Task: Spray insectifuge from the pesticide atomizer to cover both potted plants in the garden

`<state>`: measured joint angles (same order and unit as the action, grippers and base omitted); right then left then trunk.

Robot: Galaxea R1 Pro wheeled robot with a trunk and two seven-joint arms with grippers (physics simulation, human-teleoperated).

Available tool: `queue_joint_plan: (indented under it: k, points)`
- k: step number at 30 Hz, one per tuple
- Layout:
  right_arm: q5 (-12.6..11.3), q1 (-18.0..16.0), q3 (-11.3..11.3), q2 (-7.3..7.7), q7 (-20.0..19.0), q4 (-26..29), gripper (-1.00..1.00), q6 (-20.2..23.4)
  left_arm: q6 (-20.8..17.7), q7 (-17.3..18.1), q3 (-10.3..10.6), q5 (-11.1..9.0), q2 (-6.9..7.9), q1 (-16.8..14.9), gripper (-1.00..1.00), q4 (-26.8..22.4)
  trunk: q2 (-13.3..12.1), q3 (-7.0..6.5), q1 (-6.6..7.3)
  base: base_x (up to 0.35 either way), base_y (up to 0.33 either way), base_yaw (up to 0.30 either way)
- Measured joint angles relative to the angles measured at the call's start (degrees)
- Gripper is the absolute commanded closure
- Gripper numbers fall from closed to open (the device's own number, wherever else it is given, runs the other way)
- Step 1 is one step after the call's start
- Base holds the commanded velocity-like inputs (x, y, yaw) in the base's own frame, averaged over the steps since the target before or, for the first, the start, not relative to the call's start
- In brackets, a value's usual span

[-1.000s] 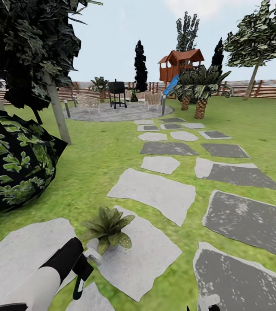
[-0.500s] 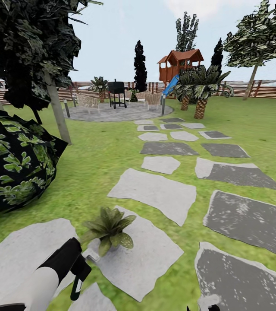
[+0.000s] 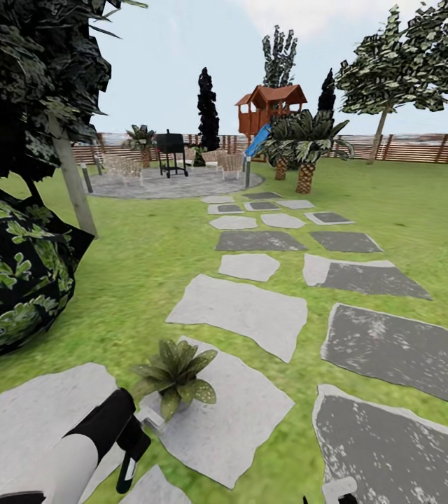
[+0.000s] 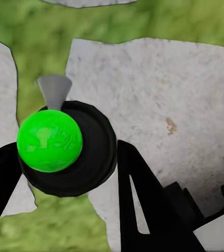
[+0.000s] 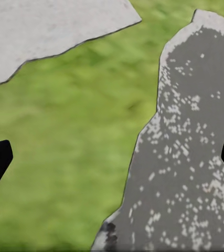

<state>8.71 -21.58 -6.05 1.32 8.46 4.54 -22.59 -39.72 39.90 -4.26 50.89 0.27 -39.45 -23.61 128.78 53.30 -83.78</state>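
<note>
Gripping the pesticide atomizer [image 4: 64, 147] in the left claw [image 3: 131, 448], nozzle near 12 o'clock by the potted plant [image 3: 173, 374], right claw [image 5: 112, 157] spread wide w/ nothing in it, so spray prob overshoots onto the stepping stone [image 3: 231, 413] if aim's off.

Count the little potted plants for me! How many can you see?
1. One small potted plant sits on a pale stepping stone, just ahead of the left gripper. The second may be hidden or out of frame.
</note>
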Motion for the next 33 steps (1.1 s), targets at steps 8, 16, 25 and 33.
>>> queue_joint_plan:
  k: [8, 16, 25, 33]
  points:
    - [0.0, 0.0, 0.0, 0.00, 0.0, 0.0, -1.00, 0.0, -0.8, 2.2, 0.3, 0.6, 2.12, -0.9, 1.00, -0.1, 0.0, 0.00, 0.00, 0.000, 0.000, -0.005]
    - [0.1, 0.0, 0.0, 0.04, 0.0, 0.0, -1.00, 0.0, -0.9, 8.0, 0.3, 4.8, 3.22, -1.1, 1.00, -0.8, 0.0, 0.00, 0.00, 0.000, 0.000, -0.038]
    - [0.0, 0.0, 0.0, 0.00, 0.0, 0.0, -1.00, 0.0, -0.7, 9.9, 0.4, 5.7, 3.73, -0.6, 1.00, -1.1, 0.0, 0.00, 0.00, 0.002, 0.001, -0.264]
    - [0.1, 0.0, 0.0, 0.07, 0.0, 0.0, -1.00, 0.0, -0.8, 10.0, 0.3, 6.3, 3.59, -0.5, 1.00, -1.2, 0.0, 0.00, 0.00, 0.078, 0.134, -0.023]
